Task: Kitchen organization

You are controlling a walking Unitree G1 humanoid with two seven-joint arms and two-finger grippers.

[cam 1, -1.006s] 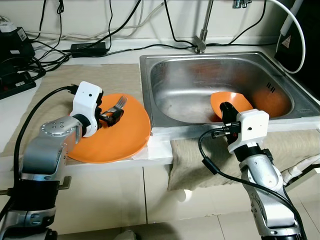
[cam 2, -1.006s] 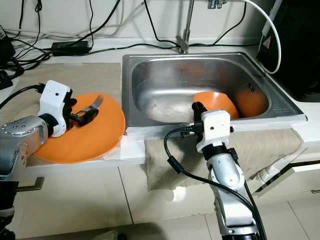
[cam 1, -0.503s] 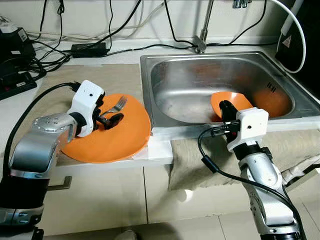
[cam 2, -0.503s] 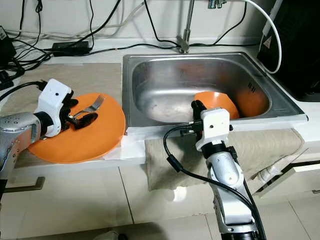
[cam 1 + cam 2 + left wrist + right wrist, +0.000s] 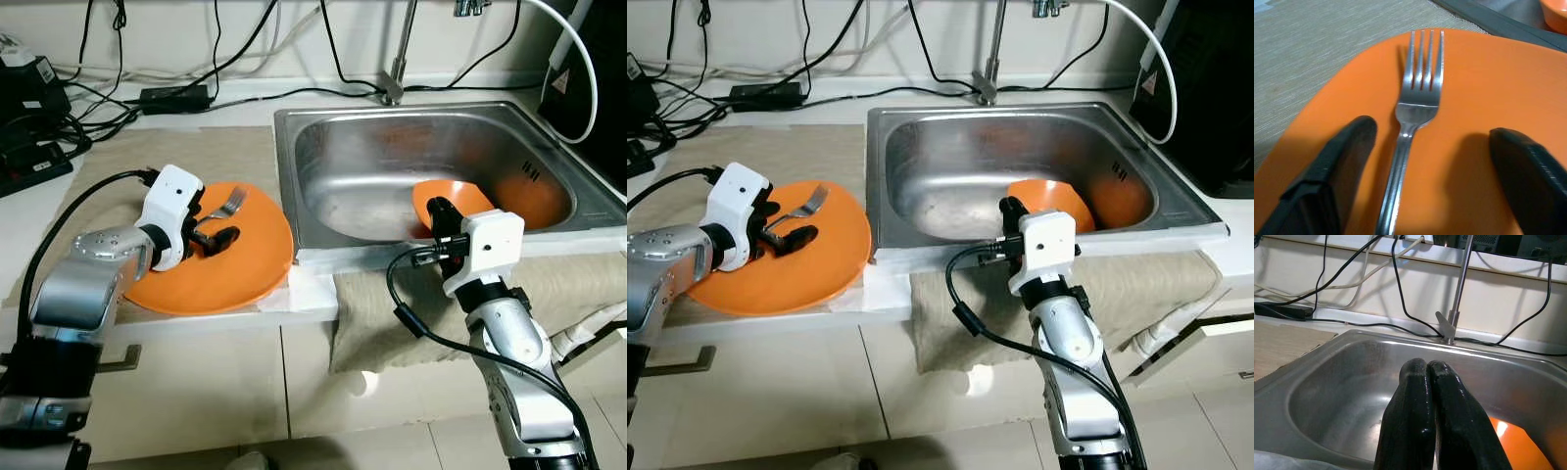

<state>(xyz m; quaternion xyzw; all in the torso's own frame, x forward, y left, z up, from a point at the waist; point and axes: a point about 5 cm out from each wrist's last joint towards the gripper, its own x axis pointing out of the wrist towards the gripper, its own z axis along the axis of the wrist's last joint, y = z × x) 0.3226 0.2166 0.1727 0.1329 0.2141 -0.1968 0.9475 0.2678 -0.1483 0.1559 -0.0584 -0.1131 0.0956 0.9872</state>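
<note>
An orange plate [image 5: 235, 269] lies on the counter left of the sink [image 5: 392, 157]. A silver fork [image 5: 227, 205] rests on it, tines pointing toward the wall. My left gripper [image 5: 216, 232] is low over the plate and open. In the left wrist view the fork handle [image 5: 1400, 166] runs between the two fingers [image 5: 1337, 166], which stand clear of it on either side. An orange bowl [image 5: 460, 199] sits in the sink's front right. My right gripper [image 5: 443, 217] is shut and empty at the sink's front rim, pointing into the basin just in front of the bowl [image 5: 1520, 450].
A faucet [image 5: 397, 69] stands behind the sink. Cables and a power strip [image 5: 34, 162] crowd the back left of the counter. A beige mat [image 5: 147, 157] lies under the plate. A cloth [image 5: 392, 313] hangs over the counter front. A black appliance [image 5: 593, 88] stands at the right.
My left arm has shifted a little to the left and its gripper has eased back along the fork handle. The fork and plate stay put. The right arm has barely moved.
</note>
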